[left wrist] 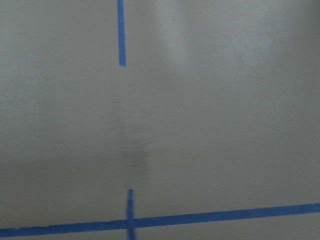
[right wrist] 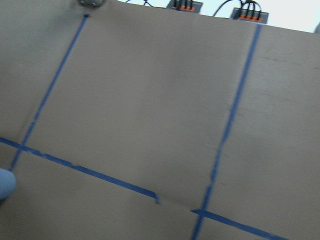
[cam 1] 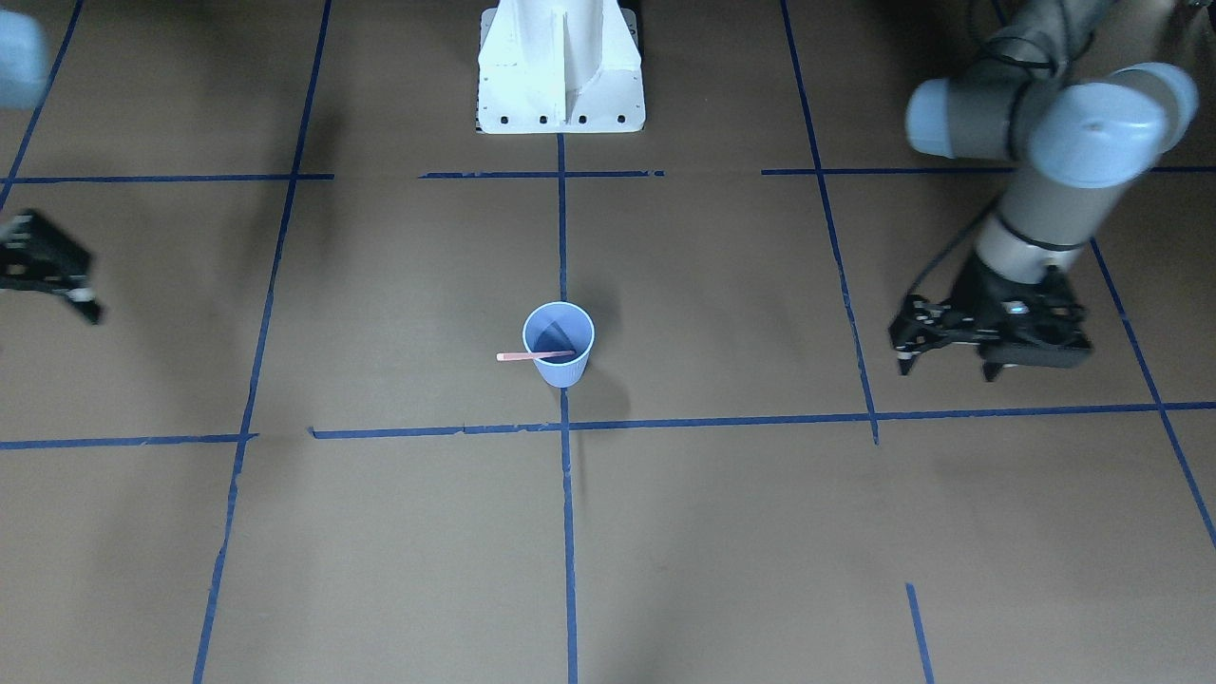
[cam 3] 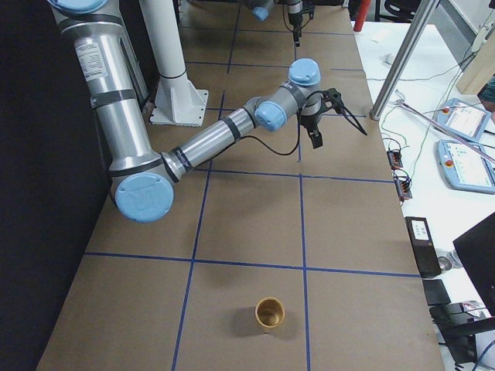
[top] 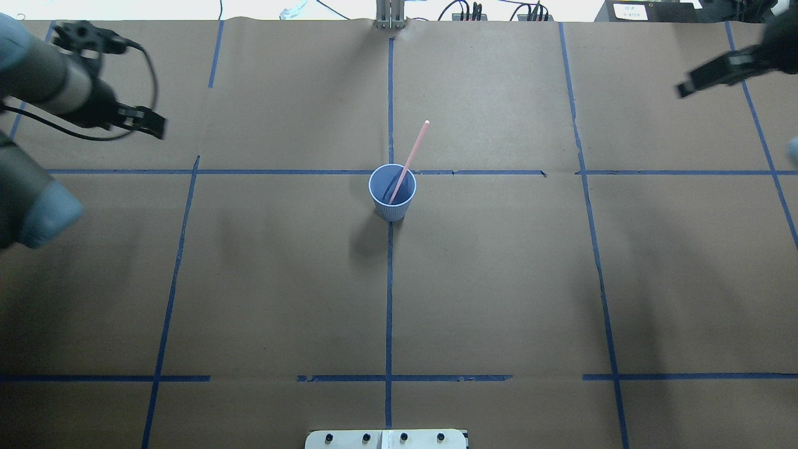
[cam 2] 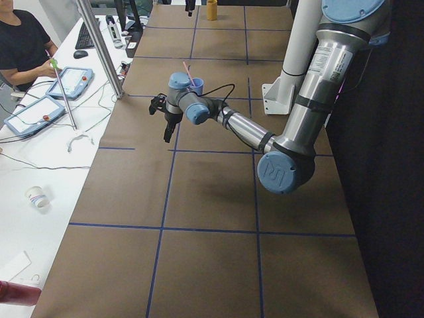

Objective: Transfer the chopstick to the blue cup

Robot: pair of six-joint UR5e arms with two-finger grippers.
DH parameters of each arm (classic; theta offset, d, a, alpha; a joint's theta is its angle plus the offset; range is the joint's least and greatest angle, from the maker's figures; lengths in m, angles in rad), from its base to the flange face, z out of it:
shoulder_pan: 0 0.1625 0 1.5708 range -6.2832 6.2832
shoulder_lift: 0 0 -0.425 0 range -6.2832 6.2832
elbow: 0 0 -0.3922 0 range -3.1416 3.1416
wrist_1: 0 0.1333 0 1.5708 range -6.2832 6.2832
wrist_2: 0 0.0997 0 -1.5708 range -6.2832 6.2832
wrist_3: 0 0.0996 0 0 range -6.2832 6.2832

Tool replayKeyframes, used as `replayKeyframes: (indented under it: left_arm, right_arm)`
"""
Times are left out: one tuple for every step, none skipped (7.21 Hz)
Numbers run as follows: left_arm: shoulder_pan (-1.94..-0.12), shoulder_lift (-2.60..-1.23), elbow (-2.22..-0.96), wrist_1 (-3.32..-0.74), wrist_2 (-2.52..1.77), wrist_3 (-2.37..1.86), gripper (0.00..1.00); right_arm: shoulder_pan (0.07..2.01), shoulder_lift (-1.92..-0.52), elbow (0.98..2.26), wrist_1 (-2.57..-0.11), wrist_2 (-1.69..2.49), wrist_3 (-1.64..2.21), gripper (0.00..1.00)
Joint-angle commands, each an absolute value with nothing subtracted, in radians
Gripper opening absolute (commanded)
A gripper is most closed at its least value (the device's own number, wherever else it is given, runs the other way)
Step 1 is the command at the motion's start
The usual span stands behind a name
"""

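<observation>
The blue cup (cam 1: 562, 369) stands upright at the table's middle, on a tape line. It also shows in the overhead view (top: 391, 211). One pinkish-red chopstick (cam 1: 528, 356) (top: 416, 145) stands slanted in it, and its upper end sticks out over the rim away from the robot. My left gripper (cam 1: 947, 367) hovers far off to the cup's side with its jaws apart and empty. It also shows in the overhead view (top: 151, 125). My right gripper (cam 1: 66, 285) is at the opposite far side, blurred and partly cut off. Its jaws stand apart.
A tan cup (cam 3: 270, 314) stands alone near the table's end on my right. The white robot base (cam 1: 560, 85) is at my edge. Blue tape lines (top: 389, 299) grid the brown table. A desk with tablets (cam 2: 40, 109) and a person lie beyond the far edge.
</observation>
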State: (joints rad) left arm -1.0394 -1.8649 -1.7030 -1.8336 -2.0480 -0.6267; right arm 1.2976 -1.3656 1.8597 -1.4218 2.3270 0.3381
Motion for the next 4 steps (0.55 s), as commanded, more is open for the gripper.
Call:
replayKeyframes:
  left_arm:
    - [-1.272, -1.731, -1.687, -1.819, -2.211, -0.237, 1.00]
    - [-1.361, -1.711, -1.684, -1.746, -2.241, -0.100, 1.00]
    - [-1.462, -1.710, -1.684, -1.620, -2.279, 0.052, 1.00]
    - [-1.561, -1.720, -1.684, -1.430, -2.305, 0.201, 1.00]
  right_arm:
    - [1.458, -1.457, 1.829, -1.611, 2.347, 0.061, 1.00]
    - [1.507, -1.459, 1.769, -1.678, 2.347, -0.062, 1.00]
    - [1.541, -1.456, 1.655, -1.686, 2.349, -0.187, 1.00]
    - [1.554, -1.460, 1.614, -1.686, 2.333, -0.205, 1.00]
